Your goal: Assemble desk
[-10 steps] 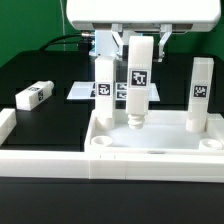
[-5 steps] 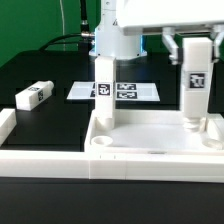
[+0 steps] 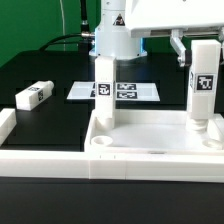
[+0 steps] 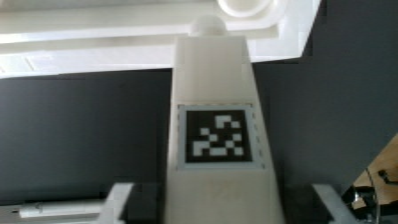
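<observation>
The white desk top [image 3: 150,160] lies tray-side up at the front. One white leg [image 3: 103,92] stands upright in its far corner on the exterior view's left. My gripper [image 3: 203,55] is shut on a second tagged leg [image 3: 203,95] and holds it upright over the tray's side on the exterior view's right, its lower tip near the tray floor. In the wrist view this leg [image 4: 221,120] runs between my fingers [image 4: 118,203] toward the tray's white corner [image 4: 267,30]. A third leg [image 3: 33,95] lies loose on the black table at the exterior view's left.
The marker board [image 3: 140,91] lies flat behind the tray. A long white border rail [image 3: 8,125] runs along the exterior view's left and meets the tray's front. The robot's base [image 3: 115,35] stands at the back, with cables beside it.
My gripper has carried the held leg from the tray's middle to its side on the exterior view's right. The leg that stood there earlier no longer shows separately.
</observation>
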